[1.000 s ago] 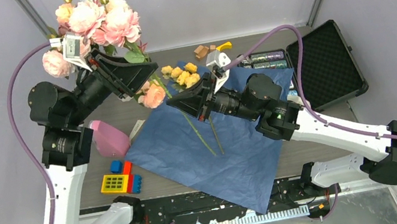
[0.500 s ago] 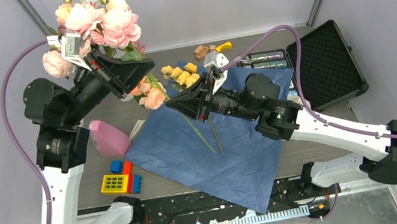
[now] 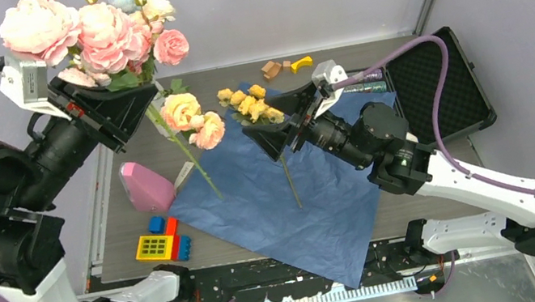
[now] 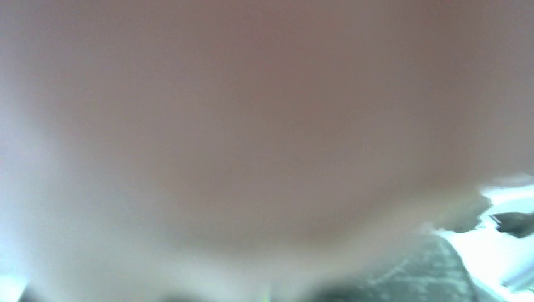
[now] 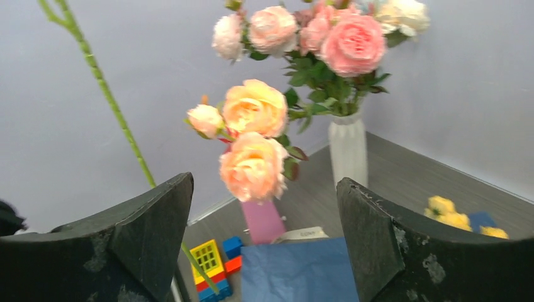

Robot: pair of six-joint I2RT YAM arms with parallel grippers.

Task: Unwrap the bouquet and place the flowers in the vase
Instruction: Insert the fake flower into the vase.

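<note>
We see the left end effector (image 3: 144, 106) raised high at the left, its fingers pressed together on the thin green stem of the pink and cream roses (image 3: 193, 121). The roses are above and behind its tip, clear of the bench (image 3: 115, 217). A second ago those fingers stood partly open and lower down, and this stem was held up in the air by the right end effector. The right end effector (image 3: 265, 118) now has its fingers spread wide with nothing between them. A second ago it was closed at about the same height, and it has since drawn back to the right. The yellow roses (image 3: 248, 101) lie on the wrap just ahead of its fingertips, their stem running beneath it. The white ribbed vase (image 5: 347, 148), filled with larger pink blooms (image 5: 327, 31), stands well beyond the right end effector. A pink cone block (image 3: 145, 186) stands below the left end effector. The left wrist view is only a pink blur.
</note>
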